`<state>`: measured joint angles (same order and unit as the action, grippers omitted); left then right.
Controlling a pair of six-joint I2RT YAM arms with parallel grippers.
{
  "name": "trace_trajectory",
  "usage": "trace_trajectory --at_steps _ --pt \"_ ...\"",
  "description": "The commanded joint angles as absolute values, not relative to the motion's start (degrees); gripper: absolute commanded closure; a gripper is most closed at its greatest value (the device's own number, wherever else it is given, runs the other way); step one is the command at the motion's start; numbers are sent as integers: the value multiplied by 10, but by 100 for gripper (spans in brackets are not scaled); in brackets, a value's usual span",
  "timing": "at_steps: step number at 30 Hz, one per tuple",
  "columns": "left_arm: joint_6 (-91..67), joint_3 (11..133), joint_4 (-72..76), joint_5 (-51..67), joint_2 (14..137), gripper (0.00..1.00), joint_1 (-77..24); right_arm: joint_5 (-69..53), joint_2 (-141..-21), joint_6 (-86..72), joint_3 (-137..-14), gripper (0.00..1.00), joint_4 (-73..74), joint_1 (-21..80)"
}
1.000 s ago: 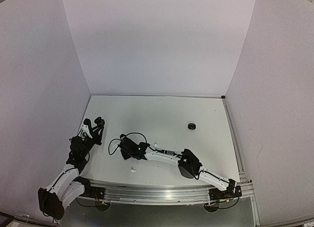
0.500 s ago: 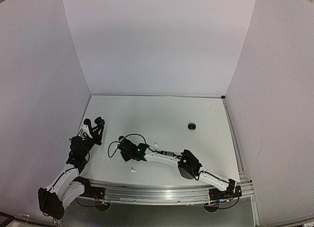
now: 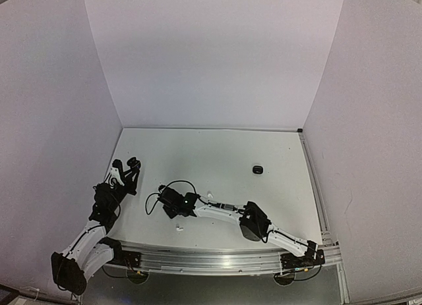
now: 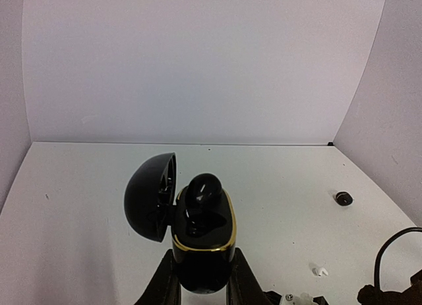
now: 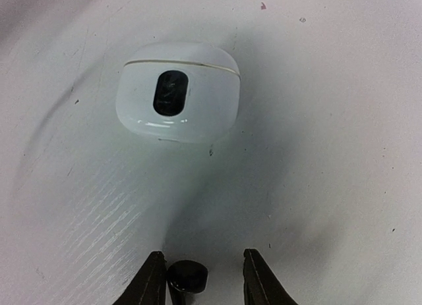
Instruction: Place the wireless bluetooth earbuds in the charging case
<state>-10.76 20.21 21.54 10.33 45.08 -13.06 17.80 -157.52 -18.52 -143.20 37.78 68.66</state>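
left hand: closed narrow on the lower body of the black charging case. the case is held upright with its lid swung open to the hand's left. one black earbud stands out of the opening inside the gold rim. ahead of this hand the bench lies open up to the back wall; a side wall bounds it on the hand's left. to the hand's right a white earbud lies near. a small dark object lies further ahead, well apart.

right hand: fingers part-way apart, with a small black bud between them. the bud touches one finger and leaves a gap to the other; whether it is gripped cannot be told. ahead of the fingertips, apart from them, lies the closed white case, with open bench on all sides. lettering on its dark oval patch, if any, is too blurred to read.
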Motion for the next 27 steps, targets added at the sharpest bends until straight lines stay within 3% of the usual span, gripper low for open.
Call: trace_trajectory --at_steps 1,16,23,27 --pt "-108 205 239 106 450 100 -127 151 -1596 -182 -1452 67 420 688" --pt "-111 205 240 110 449 100 -127 148 -1617 -185 -1469 78 420 687" --pt "-111 205 239 112 448 100 -127 172 -1588 -185 -1445 97 419 687" --pt "-112 205 240 115 447 100 -127 179 -1571 -201 -1445 100 419 682"
